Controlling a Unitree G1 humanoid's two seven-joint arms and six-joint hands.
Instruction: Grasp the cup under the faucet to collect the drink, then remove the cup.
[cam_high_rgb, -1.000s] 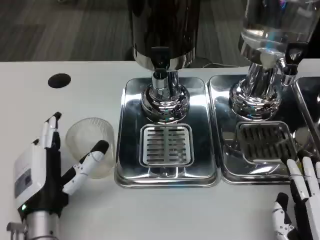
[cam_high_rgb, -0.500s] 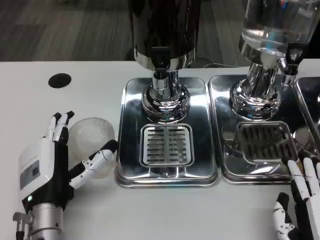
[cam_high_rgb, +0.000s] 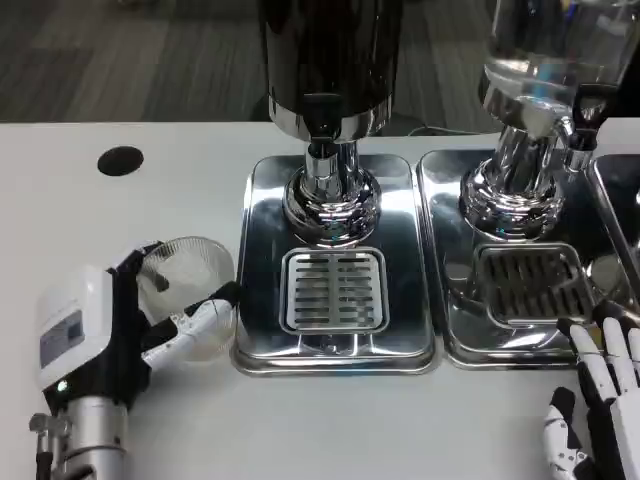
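Two hands visible — left hand (cam_high_rgb: 110, 335) wraps the clear cup (cam_high_rgb: 190, 290) beside the drip tray (cam_high_rgb: 335, 290); right hand (cam_high_rgb: 600, 400) rests with fingers apart on the tabletop (cam_high_rgb: 330, 430)

One clear ribbed plastic cup (cam_high_rgb: 188, 290) at lower left; two shiny steel drip trays (cam_high_rgb: 262, 190) (cam_high_rgb: 438, 190) with slotted grates; two dispensers, one dark (cam_high_rgb: 330, 60), one clear (cam_high_rgb: 560, 50); one black round hole (cam_high_rgb: 120, 160) at upper left.

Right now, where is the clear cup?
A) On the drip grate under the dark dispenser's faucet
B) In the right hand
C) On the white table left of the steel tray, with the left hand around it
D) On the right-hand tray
C. The clear cup stands on the white table left of the steel tray, with the left hand wrapped around it, thumb in front.
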